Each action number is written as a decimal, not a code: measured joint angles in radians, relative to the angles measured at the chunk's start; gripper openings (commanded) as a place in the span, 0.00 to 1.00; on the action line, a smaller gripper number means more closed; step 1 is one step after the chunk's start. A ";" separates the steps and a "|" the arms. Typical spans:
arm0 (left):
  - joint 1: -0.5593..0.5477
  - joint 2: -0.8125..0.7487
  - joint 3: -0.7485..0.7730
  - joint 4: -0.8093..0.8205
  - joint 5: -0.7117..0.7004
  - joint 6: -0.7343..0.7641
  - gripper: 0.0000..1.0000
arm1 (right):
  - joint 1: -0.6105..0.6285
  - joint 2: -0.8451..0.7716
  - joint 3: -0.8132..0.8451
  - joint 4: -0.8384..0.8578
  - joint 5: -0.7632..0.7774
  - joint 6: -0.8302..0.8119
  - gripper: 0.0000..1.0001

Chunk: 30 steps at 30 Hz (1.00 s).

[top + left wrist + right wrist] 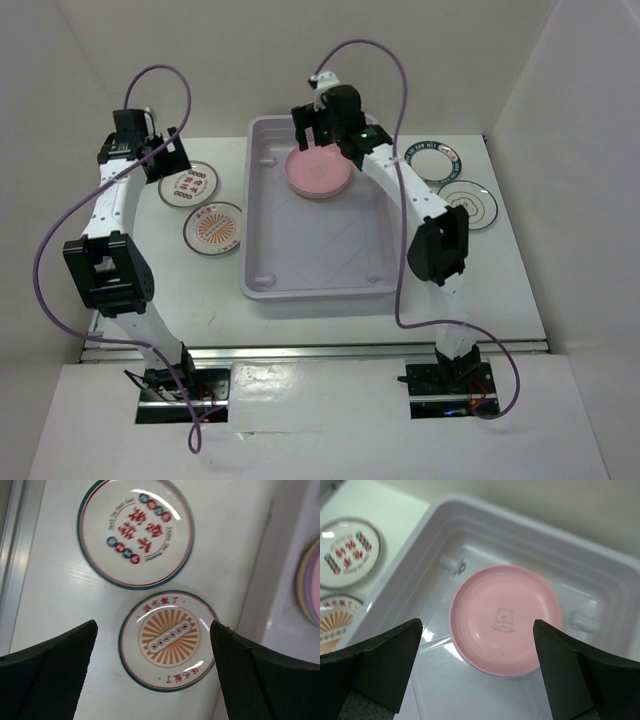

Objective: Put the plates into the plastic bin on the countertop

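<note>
The plastic bin stands mid-countertop. A pink plate lies in its far end on top of other plates; a lavender rim shows under it in the right wrist view. My right gripper hovers open and empty over that plate. On the left lie the red-marked plate and the orange sunburst plate. My left gripper is open and empty above the red-marked plate. On the right lie the dark-green-rimmed plate and the line-drawing plate.
White walls close in the countertop at the back and both sides. A metal rail runs along the near edge. Purple cables loop above both arms. The bin wall rises just right of the sunburst plate.
</note>
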 measured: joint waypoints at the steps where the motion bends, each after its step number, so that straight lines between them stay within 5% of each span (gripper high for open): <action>1: 0.021 -0.015 -0.048 0.024 0.008 -0.016 0.99 | -0.003 -0.044 -0.018 0.013 0.023 0.007 1.00; 8: 0.157 -0.054 -0.294 0.203 0.103 -0.145 0.99 | -0.179 -0.338 -0.288 0.196 0.087 0.100 1.00; 17: 0.177 -0.038 -0.462 0.490 0.199 -0.332 0.96 | -0.482 -0.201 -0.375 0.162 -0.156 0.273 1.00; 30: 0.195 0.142 -0.463 0.637 0.186 -0.513 0.90 | -0.488 -0.185 -0.430 0.179 -0.346 0.306 1.00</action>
